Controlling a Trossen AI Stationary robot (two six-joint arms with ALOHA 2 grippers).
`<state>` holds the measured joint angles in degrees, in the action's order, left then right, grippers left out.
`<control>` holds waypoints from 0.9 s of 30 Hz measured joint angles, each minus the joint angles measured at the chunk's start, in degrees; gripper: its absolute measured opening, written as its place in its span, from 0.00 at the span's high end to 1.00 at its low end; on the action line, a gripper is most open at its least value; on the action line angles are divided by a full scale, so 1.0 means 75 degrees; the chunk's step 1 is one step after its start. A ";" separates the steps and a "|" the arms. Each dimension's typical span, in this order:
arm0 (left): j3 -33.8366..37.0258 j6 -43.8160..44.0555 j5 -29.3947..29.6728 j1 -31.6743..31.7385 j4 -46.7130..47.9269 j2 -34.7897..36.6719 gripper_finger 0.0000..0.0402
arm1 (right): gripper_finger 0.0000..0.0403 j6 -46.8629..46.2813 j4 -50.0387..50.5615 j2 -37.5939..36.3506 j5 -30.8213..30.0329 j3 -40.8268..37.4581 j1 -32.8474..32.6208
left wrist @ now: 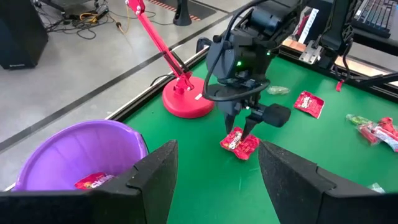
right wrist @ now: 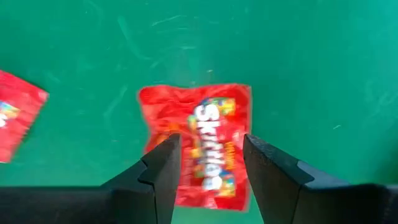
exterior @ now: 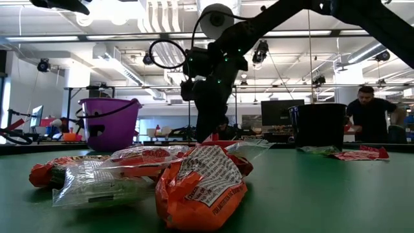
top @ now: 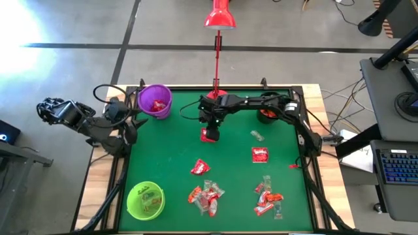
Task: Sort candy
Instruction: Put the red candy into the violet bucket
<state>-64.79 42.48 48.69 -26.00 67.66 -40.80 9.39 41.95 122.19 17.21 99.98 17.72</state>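
The sorting looked only partly done. The purple cup (top: 155,102) at the far left of the green worktop (top: 163,156) already had red candy lying in it, and the green cup (top: 145,199) at the near left corner seemed to hold a few pieces too, though what kind was hard to tell. Most of the candy was not yet sorted: a red packet (top: 260,155) lay alone toward the right, a clear-wrapped sweet (top: 257,136) just beyond it, a red-and-white piece (top: 200,168) near the middle, and two loose heaps, one (top: 206,196) near the front centre and another (top: 268,198) at the front right.

The right tool (top: 210,132) stood straight down over a red Skittles packet (right wrist: 198,140) in the far middle of the worktop, not far from the red lamp base (left wrist: 186,102). Its fingers (right wrist: 163,163) stood apart, both over the packet, which lay flat beneath them on the green surface. From the wrist view the fingers were over the packet without pinching it, so I judged it as not gripped at this moment; whether the tips touched the wrapper could not be told.

The left tool (top: 127,127) waited at the left edge beside the purple cup, its fingers (left wrist: 149,180) spread wide and holding nothing.
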 joint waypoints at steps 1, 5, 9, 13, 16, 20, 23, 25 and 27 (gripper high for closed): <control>0.0000 0.0000 0.0000 0.0000 0.0000 0.0000 0.49 | 0.59 0.0129 -0.0074 0.0019 -0.0170 0.0000 0.0000; 0.0000 0.0000 0.0013 0.0003 0.0004 0.0003 0.49 | 0.59 0.0424 -0.0095 0.0023 -0.0709 -0.0003 0.0007; 0.0000 0.0000 0.0036 0.0000 0.0012 0.0006 0.49 | 0.59 0.0673 -0.0093 0.0023 -0.0513 -0.0003 0.0012; 0.0000 -0.0001 0.0043 0.0000 0.0017 0.0006 0.49 | 0.59 0.0617 -0.0034 0.0086 -0.0411 -0.0003 0.0000; 0.0000 -0.0027 0.0055 0.0000 0.0017 0.0006 0.49 | 0.59 0.0581 -0.0011 0.0219 -0.0413 -0.0003 0.0000; 0.0000 -0.0194 0.0058 0.0000 0.0017 0.0003 0.49 | 0.59 0.0573 -0.0040 0.0283 -0.0417 -0.0009 -0.0006; 0.0000 -0.0199 0.0059 0.0000 0.0017 0.0003 0.49 | 0.59 0.0548 -0.0041 0.0370 -0.0414 -0.0009 -0.0015; 0.0000 -0.0201 0.0061 0.0000 0.0017 0.0006 0.49 | 0.59 0.0528 -0.0055 0.0460 -0.0407 0.0008 -0.0020; 0.0000 -0.0201 0.0064 0.0000 0.0016 0.0006 0.49 | 0.62 0.0355 -0.0070 0.0602 -0.0344 0.0030 -0.0014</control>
<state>-64.79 40.97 49.17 -26.00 67.78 -40.75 12.05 41.43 126.71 14.64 100.21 17.61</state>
